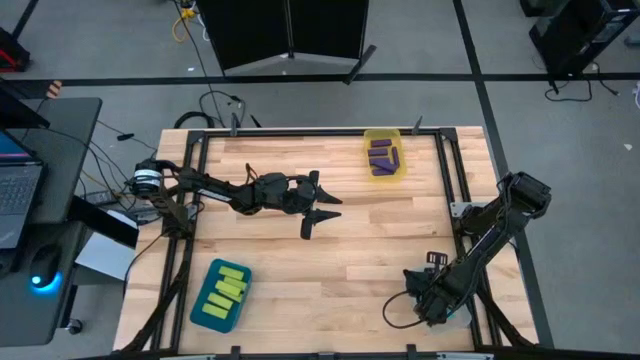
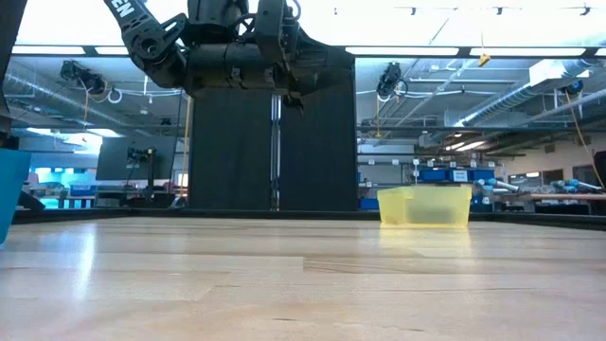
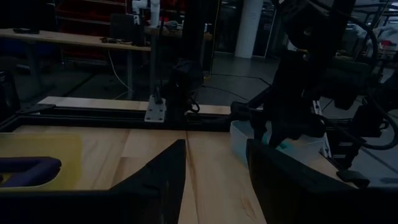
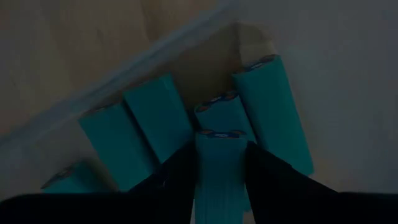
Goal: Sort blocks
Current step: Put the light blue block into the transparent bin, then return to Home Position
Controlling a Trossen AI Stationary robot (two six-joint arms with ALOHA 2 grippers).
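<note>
Purple blocks (image 1: 381, 157) lie in the yellow bin (image 1: 366, 150) at the table's far edge. One purple block (image 3: 28, 169) also shows in the left wrist view. Lime green blocks (image 1: 228, 288) lie in the teal bin (image 1: 205, 310) near the front left. Several cyan blocks (image 4: 149, 121) lie side by side in a clear bin (image 3: 239, 140) at the front right. My right gripper (image 4: 221, 180) reaches down into that bin and is opening around one cyan block. My left gripper (image 1: 320, 207) hangs open and empty above the table's middle. My right gripper has one cyan block (image 4: 219, 163) between its two fingers, one on each long side, with the fingers lying along the block. The block's end face (image 4: 221, 134) shows in the right wrist view. Whether it rests on the bin floor does not show.
Bare wood stretches across the table's middle and front. The yellow bin (image 2: 426, 204) stands at the far side and the teal bin's wall (image 2: 9, 189) shows at the low view's left edge. Black frame rails (image 1: 195, 200) run along the table's sides.
</note>
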